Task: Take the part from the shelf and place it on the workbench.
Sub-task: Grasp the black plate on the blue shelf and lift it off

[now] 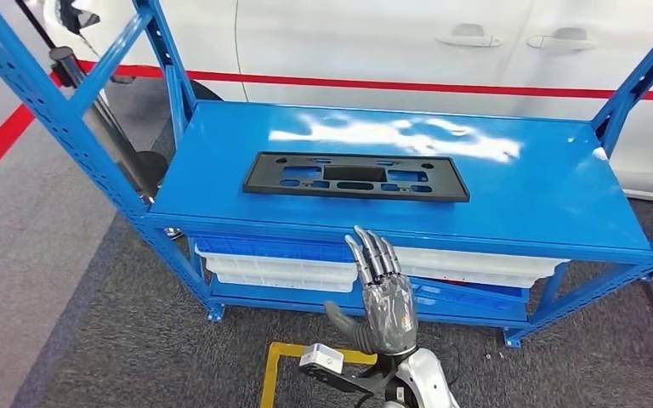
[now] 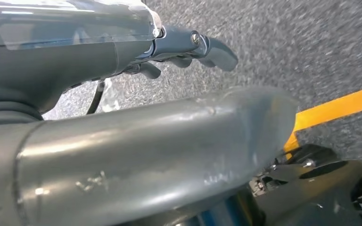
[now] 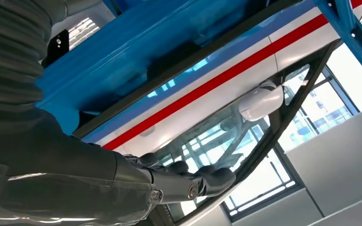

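The part is a flat black rectangular plate with several cutouts, lying flat on the top level of the blue shelf, slightly left of centre. My right hand is raised in front of the shelf's front edge, below the part and apart from it, with its fingers stretched out together and nothing in them. In the right wrist view the right hand points up past the blue shelf. My left hand hangs over the grey floor, its fingers loosely extended and holding nothing.
White bins sit on the shelf's lower level. Blue uprights stand at the shelf's corners. A white car behind a red barrier belt is parked right behind it. A yellow floor line runs near my feet on grey carpet.
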Controlling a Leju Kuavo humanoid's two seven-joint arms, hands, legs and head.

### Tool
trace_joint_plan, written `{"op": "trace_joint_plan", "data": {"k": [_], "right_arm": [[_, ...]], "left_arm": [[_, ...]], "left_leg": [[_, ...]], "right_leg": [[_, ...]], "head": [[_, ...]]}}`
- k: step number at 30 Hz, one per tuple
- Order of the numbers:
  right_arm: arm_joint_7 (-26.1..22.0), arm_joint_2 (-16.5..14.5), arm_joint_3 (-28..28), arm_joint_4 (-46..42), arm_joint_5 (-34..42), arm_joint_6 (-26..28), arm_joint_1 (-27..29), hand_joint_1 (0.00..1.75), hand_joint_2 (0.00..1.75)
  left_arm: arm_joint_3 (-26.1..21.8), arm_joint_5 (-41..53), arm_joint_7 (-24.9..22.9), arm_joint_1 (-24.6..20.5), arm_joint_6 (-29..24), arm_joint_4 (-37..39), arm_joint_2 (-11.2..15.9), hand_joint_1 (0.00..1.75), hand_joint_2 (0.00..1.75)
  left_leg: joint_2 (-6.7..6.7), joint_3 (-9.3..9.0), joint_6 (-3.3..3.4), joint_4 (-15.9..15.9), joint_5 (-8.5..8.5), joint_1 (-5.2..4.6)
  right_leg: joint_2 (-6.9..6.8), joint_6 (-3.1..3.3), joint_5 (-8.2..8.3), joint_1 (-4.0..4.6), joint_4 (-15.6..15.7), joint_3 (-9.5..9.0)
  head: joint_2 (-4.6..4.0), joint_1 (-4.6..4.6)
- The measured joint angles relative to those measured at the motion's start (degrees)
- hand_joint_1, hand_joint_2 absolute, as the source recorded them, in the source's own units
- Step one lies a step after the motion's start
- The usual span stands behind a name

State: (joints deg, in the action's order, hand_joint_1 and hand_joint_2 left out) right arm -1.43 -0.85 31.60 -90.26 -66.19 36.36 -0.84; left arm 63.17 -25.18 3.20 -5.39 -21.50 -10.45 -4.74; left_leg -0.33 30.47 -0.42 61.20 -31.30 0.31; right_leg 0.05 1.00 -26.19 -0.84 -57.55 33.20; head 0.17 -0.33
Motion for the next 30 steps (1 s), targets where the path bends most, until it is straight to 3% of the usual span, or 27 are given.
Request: {"op": "trace_joint_plan", "data": {"k": [3, 4, 5, 7, 9, 10, 14, 16, 18, 19, 20, 21, 23, 24, 25, 27, 30], "right_arm": [[-0.1, 0.0, 0.3, 0.2, 0.2, -0.1, 0.4, 0.0, 1.75], [-0.1, 0.0, 0.4, 0.4, 0.3, -0.1, 0.6, 0.0, 1.75], [-0.1, 0.0, 0.4, 0.5, 0.5, -0.2, 0.8, 0.0, 1.75], [-0.3, 0.0, 0.6, 0.6, 0.7, -0.2, 1.0, 0.0, 1.75], [-0.4, 0.0, 0.7, 0.7, 1.0, -0.2, 1.1, 0.0, 1.75], [-0.5, 0.0, 0.8, 0.7, 1.1, -0.2, 1.1, 0.0, 1.75], [-0.8, 0.0, 1.0, 0.7, 1.4, -0.2, 1.1, 0.0, 1.75], [-0.9, 0.0, 1.1, 0.8, 1.7, -0.2, 1.2, 0.0, 1.75], [-1.0, 0.0, 1.1, 1.0, 1.9, -0.2, 1.4, 0.0, 1.75], [-1.1, 0.0, 1.1, 1.1, 2.0, -0.2, 1.6, 0.0, 1.75], [-1.1, 0.0, 1.1, 1.3, 2.0, -0.2, 1.6, 0.0, 1.75], [-1.2, 0.0, 1.2, 1.4, 2.0, -0.2, 1.6, 0.0, 1.75], [-1.3, 0.0, 1.2, 1.5, 2.0, -0.2, 1.5, 0.0, 1.75], [-1.4, 0.0, 1.3, 1.5, 2.0, -0.2, 1.4, 0.0, 1.75], [-1.5, 0.0, 1.3, 1.6, 2.0, -0.2, 1.2, 0.0, 1.75], [-1.5, 0.0, 1.5, 1.7, 2.0, -0.2, 0.9, 0.0, 1.75], [-1.6, -0.3, 1.7, 1.9, 2.0, -0.2, 0.6, 0.0, 1.75]], "left_arm": [[0.0, 0.0, 0.0, 0.3, 0.3, 0.0, 0.0, 0.0, 0.0], [0.0, 0.0, 0.0, 0.4, 0.4, 0.1, 0.0, 0.0, 0.0], [0.0, 0.0, -0.1, 0.6, 0.5, 0.1, 0.0, 0.0, 0.0], [-0.1, 0.0, -0.1, 0.8, 0.5, 0.1, 0.1, 0.0, 0.0], [-0.1, 0.0, -0.1, 0.7, 0.5, 0.2, 0.1, 0.0, 0.0], [-0.1, 0.0, -0.1, 0.6, 0.5, 0.2, 0.1, 0.0, 0.0], [-0.3, -0.3, 0.0, 0.5, 0.4, 0.2, 0.1, 0.0, 0.0], [-0.4, -0.4, 0.0, 0.4, 0.4, 0.2, 0.1, 0.0, 0.0], [-0.4, -0.4, 0.0, 0.4, 0.5, 0.2, 0.1, 0.0, 0.0], [-0.4, -0.3, -0.1, 0.4, 0.6, 0.2, 0.1, 0.0, 0.0], [-0.4, -0.2, -0.1, 0.5, 0.6, 0.2, 0.1, 0.0, 0.0], [-0.4, -0.1, -0.2, 0.5, 0.6, 0.2, 0.1, 0.0, 0.0], [-0.4, 0.1, -0.3, 0.5, 0.6, 0.2, 0.1, 0.0, 0.0], [-0.4, 0.3, -0.3, 0.4, 0.6, 0.2, 0.1, 0.0, 0.0], [-0.4, 0.4, -0.4, 0.4, 0.6, 0.2, 0.1, 0.0, 0.0], [-0.4, 0.5, -0.5, 0.3, 0.6, 0.2, 0.1, 0.0, 0.0], [-0.3, 0.6, -0.6, 0.1, 0.6, 0.2, 0.1, 0.0, 0.0]], "left_leg": [[0.03, 6.75, -0.75, 11.2, -3.58, 0.31], [0.03, 8.5, -0.9, 13.2, -3.37, 0.38], [0.04, 9.17, -0.97, 13.0, -1.87, 0.44], [0.08, 7.51, -0.83, 6.6, 3.57, 0.51], [0.14, 5.02, -0.27, 0.3, 6.55, 0.31], [0.15, 4.35, 0.11, -1.2, 6.68, 0.19], [0.05, 3.5, 1.5, -2.3, 5.92, 0.18], [0.1, 3.01, 2.19, -2.7, 5.64, 0.31], [0.11, 2.64, 2.64, -2.8, 5.18, 0.26], [0.07, 2.35, 2.73, -2.8, 4.92, 0.23], [0.0, 1.95, 2.72, -2.8, 4.62, 0.21], [-0.09, 1.44, 2.67, -2.8, 4.29, 0.2], [-0.26, 0.38, 2.37, -2.8, 3.54, 0.1], [-0.34, 0.05, 2.1, -2.7, 3.2, -0.01], [-0.36, -0.08, 1.8, -2.7, 2.95, -0.1], [-0.29, -0.14, 1.17, -2.7, 2.67, -0.17], [-0.12, 0.09, 0.25, -1.2, 1.05, -0.06]], "right_leg": [[-0.19, 0.47, -1.01, 0.05, 0.2, -1.28], [-0.14, 0.45, -1.44, 0.05, 0.2, -1.77], [-0.08, 0.39, -1.9, 0.03, 0.2, -2.37], [0.02, 0.07, -2.96, -0.01, 0.2, -3.78], [0.05, -0.56, -3.99, 0.19, 0.1, -4.79], [0.05, -0.89, -4.3, 0.28, 0.1, -5.03], [-0.04, -1.87, -5.39, 0.19, -0.6, -5.1], [-0.05, -2.3, -7.84, 0.05, -5.9, -2.36], [-0.04, -2.54, -10.29, 0.06, -13.7, 2.62], [-0.04, -2.58, -10.31, 0.06, -16.2, 4.64], [-0.04, -2.53, -9.07, 0.06, -16.6, 5.67], [-0.04, -2.38, -6.75, 0.07, -14.8, 5.6], [-0.02, -1.75, -1.48, 0.26, -7.6, 3.33], [-0.01, -1.41, -0.08, 0.42, -4.4, 2.15], [0.0, -1.14, 0.46, 0.59, -2.5, 1.44], [0.11, -0.79, 0.02, 0.73, -1.4, 1.08], [0.03, -0.1, 0.12, 0.18, -0.3, 0.17]], "head": [[0.0, -0.06], [0.0, -0.08], [0.0, -0.08], [0.0, -0.08], [0.0, -0.08], [0.0, -0.02], [0.0, 0.22], [0.0, 0.38], [-0.01, 0.46], [-0.01, 0.46], [-0.01, 0.47], [0.0, 0.48], [0.0, 0.49], [0.0, 0.5], [0.0, 0.5], [-0.01, 0.49], [-0.01, 0.44]]}}
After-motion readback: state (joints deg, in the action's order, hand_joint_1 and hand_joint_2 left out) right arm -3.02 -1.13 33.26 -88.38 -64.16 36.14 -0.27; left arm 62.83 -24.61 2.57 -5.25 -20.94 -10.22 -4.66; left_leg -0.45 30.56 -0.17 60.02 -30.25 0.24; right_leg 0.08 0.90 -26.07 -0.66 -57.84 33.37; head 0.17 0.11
